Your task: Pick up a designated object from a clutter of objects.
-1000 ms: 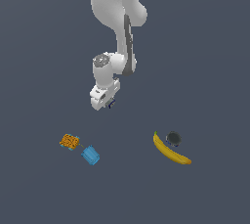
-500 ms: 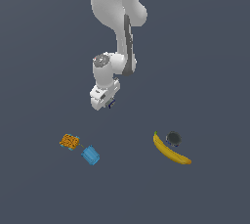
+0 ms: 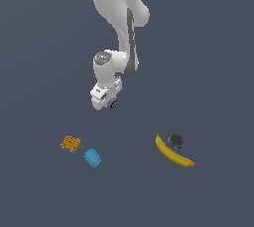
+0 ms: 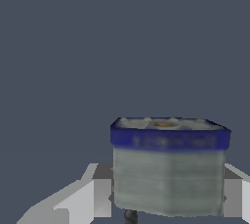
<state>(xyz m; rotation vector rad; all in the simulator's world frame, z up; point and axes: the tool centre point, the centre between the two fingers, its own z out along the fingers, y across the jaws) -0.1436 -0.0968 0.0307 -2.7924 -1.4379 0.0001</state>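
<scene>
My gripper (image 3: 105,102) is still low over the surface, shut on the designated object (image 3: 113,104), a tiny dark grey-blue piece that peeks out beside the fingers. In the wrist view the piece (image 4: 168,169) is a grey block with a dark blue rim, sitting between my two pale fingers (image 4: 80,198). The rest of the clutter lies on the surface: an orange patterned block (image 3: 71,143), a bright blue cylinder (image 3: 92,157), a yellow banana (image 3: 173,152) and a dark round cup-like thing (image 3: 176,140).
The orange block and blue cylinder lie close together at the exterior view's left. The banana and dark cup touch or nearly touch at the exterior view's right. The surface is plain dark grey.
</scene>
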